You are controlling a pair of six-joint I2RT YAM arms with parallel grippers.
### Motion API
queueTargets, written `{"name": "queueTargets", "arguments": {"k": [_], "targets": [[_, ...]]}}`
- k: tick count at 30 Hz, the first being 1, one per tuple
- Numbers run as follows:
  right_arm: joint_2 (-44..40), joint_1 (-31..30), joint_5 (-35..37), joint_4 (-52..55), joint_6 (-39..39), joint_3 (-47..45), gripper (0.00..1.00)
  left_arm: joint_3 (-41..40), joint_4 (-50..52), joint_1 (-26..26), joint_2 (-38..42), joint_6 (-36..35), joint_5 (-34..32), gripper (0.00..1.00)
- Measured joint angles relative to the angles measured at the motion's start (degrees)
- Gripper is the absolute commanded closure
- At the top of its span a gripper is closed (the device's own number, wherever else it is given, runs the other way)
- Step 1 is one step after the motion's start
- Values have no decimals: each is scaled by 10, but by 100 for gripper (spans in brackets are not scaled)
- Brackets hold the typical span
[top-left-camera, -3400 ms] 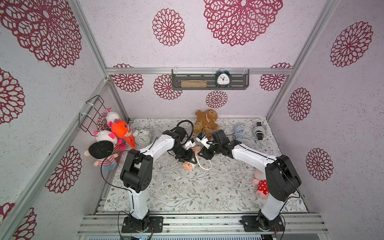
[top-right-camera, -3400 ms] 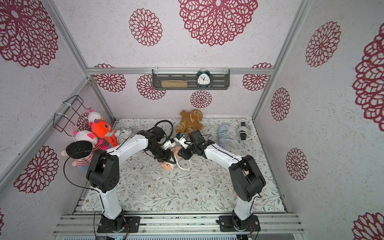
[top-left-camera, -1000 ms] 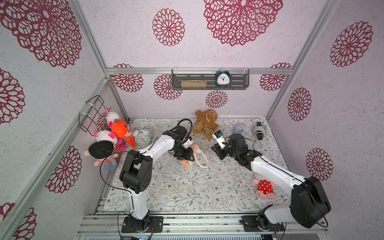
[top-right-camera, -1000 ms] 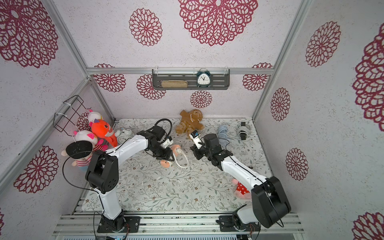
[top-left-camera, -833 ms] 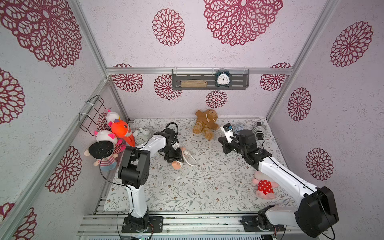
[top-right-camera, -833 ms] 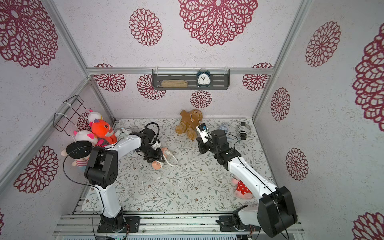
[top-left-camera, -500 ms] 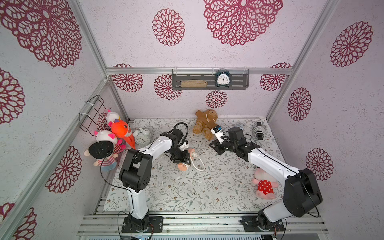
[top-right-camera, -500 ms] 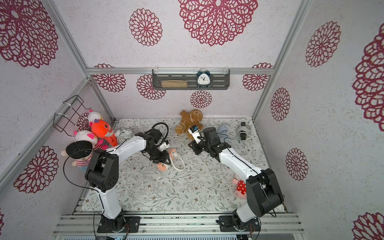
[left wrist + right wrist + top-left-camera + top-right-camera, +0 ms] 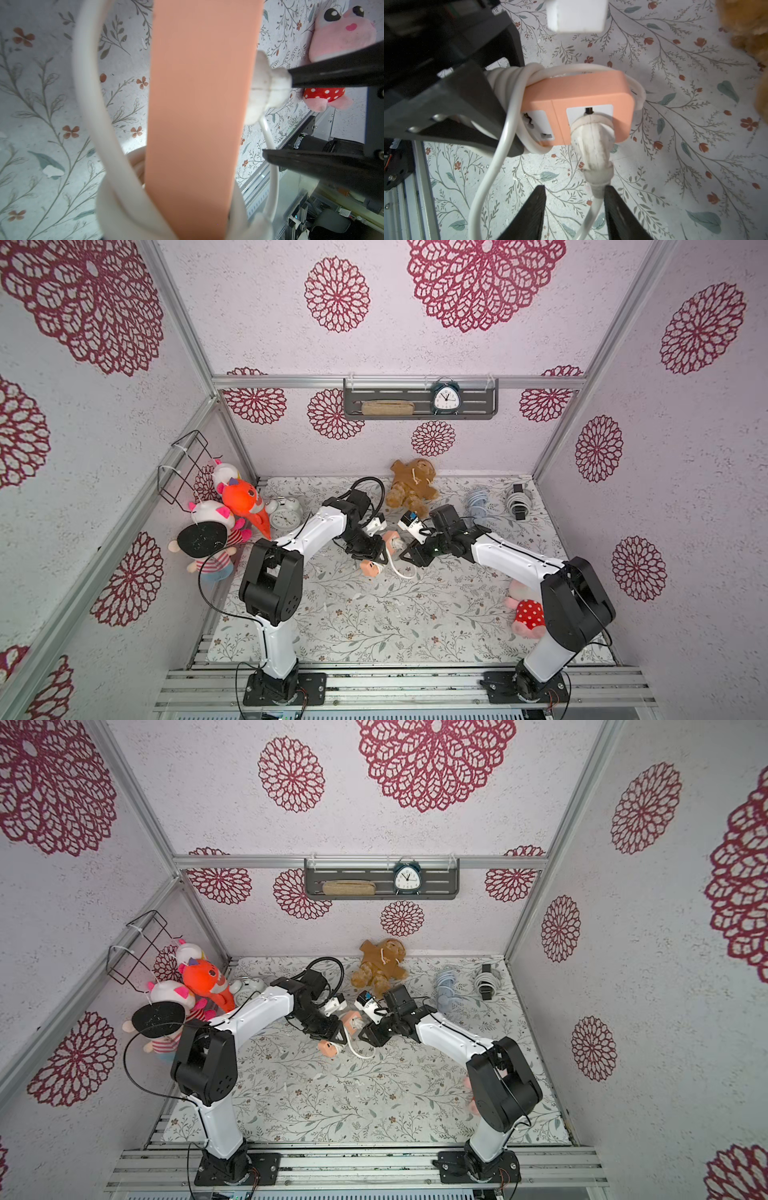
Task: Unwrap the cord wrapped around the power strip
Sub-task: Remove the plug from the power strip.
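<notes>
In both top views my left gripper (image 9: 369, 551) (image 9: 329, 1029) is shut on a salmon-orange power strip (image 9: 375, 568) (image 9: 327, 1049), holding it tilted above the floral mat. A white cord (image 9: 488, 166) (image 9: 89, 93) is coiled round the strip (image 9: 581, 91) (image 9: 199, 104) near the left fingers. One loose loop (image 9: 401, 573) hangs down. The cord's white plug (image 9: 591, 133) (image 9: 264, 89) sits in a socket of the strip. My right gripper (image 9: 574, 193) (image 9: 278, 116) (image 9: 409, 556) is open. Its fingers stand either side of the plug's tail and the cord leaving it.
A brown gingerbread plush (image 9: 411, 487) lies behind the strip. Two coiled cables (image 9: 478, 504) (image 9: 517, 502) lie at the back right. An alarm clock (image 9: 284, 512) and plush toys (image 9: 239, 499) crowd the left wall. A pink plush (image 9: 525, 610) sits by the right arm's base.
The right gripper has come back from the back right to the plug. The left arm swung left with the strip and returned to the middle.
</notes>
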State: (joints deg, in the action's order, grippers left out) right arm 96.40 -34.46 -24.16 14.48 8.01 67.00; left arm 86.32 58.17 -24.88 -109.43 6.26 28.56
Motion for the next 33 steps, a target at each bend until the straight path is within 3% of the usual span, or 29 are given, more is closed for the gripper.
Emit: {"name": "queueTargets", "arguments": {"k": [13, 16, 20, 27, 33], "targets": [[35, -5, 61, 9, 16, 22, 54, 1, 15, -11, 0, -19, 10, 100], [35, -7, 57, 7, 21, 22, 66, 1, 14, -11, 0, -21, 10, 100], [31, -10, 42, -3, 27, 15, 99, 1, 11, -11, 0, -26, 9, 100], [2, -10, 42, -32, 28, -25, 100, 1, 17, -10, -3, -33, 30, 100], [-55, -5, 60, -93, 14, -96, 100, -13, -3, 0, -12, -26, 102, 100]]}}
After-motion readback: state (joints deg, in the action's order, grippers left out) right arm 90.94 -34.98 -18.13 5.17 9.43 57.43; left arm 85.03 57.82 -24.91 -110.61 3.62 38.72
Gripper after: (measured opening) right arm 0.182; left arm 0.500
